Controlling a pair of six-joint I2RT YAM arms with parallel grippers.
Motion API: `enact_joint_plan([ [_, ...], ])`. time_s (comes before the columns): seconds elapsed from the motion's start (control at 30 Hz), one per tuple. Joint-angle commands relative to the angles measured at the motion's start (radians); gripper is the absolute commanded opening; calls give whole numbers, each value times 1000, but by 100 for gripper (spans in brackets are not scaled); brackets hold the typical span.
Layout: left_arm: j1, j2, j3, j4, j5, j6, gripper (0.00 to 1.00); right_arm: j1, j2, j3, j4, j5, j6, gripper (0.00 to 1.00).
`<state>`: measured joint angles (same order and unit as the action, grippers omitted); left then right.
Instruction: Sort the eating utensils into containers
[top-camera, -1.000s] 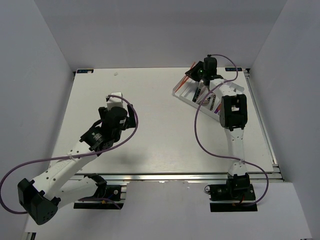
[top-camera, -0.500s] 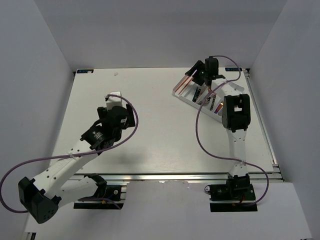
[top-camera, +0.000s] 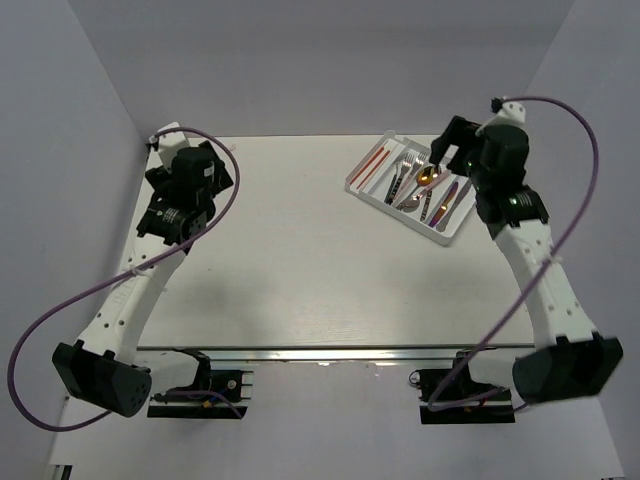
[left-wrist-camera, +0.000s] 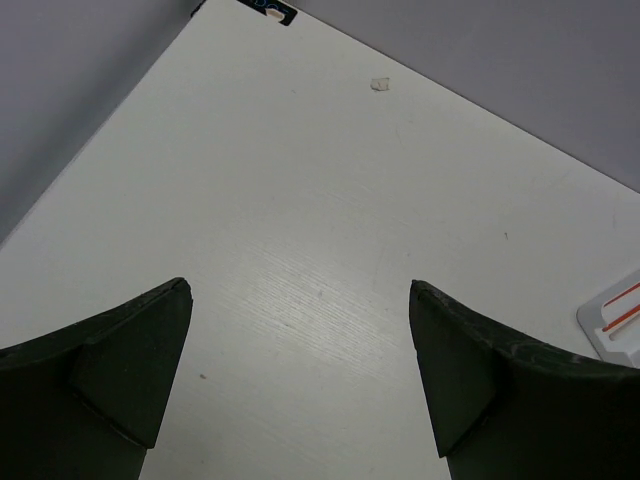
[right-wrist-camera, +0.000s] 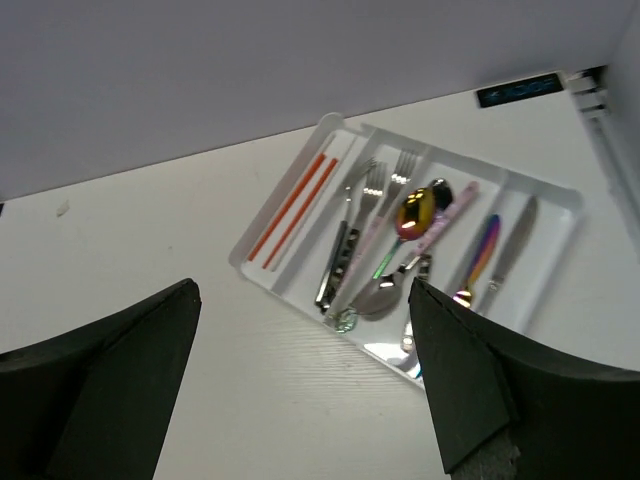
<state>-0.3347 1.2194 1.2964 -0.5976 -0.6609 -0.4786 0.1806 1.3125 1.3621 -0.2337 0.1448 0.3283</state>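
The white tray lies slanted at the table's far right, and its long compartments are the containers. They hold red chopsticks, forks, a gold spoon among other spoons, and an iridescent purple knife beside a silver knife. My right gripper hangs open and empty, raised above the tray's near side and just right of it. My left gripper is open and empty over bare table at the far left. Only the tray's corner shows in the left wrist view.
Grey walls close in the table on the left, back and right. A metal rail runs along the right edge. A small white speck lies near the back edge. Dark labels mark the far corners.
My right gripper opened over the tray's chopstick end, then rose and drew back to the right. My left arm swung from mid-table to the far left, still open.
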Motion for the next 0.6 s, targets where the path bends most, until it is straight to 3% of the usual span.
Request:
enact_joint_plan([
  [0.0,36,-49,18,13,38,35,98,-1,-133,-169,-159,144,-90,89],
  [0.13,43,-125,-45,30,-5,64,98,-1,-344,-299,-187,119,-133,89],
  [0.23,43,-205,-144,41,-31,61,98,-1,-529,-401,-144,-69,-156,89],
  [0.33,43,-300,-268,133,28,61,98,-1,-596,-468,-139,-193,-158,89],
  [0.43,43,-331,-357,134,41,61,98,-1,-634,-477,-185,-188,-159,89],
  [0.57,43,-331,-364,96,4,63,98,0,-665,-488,-191,-172,-158,89],
])
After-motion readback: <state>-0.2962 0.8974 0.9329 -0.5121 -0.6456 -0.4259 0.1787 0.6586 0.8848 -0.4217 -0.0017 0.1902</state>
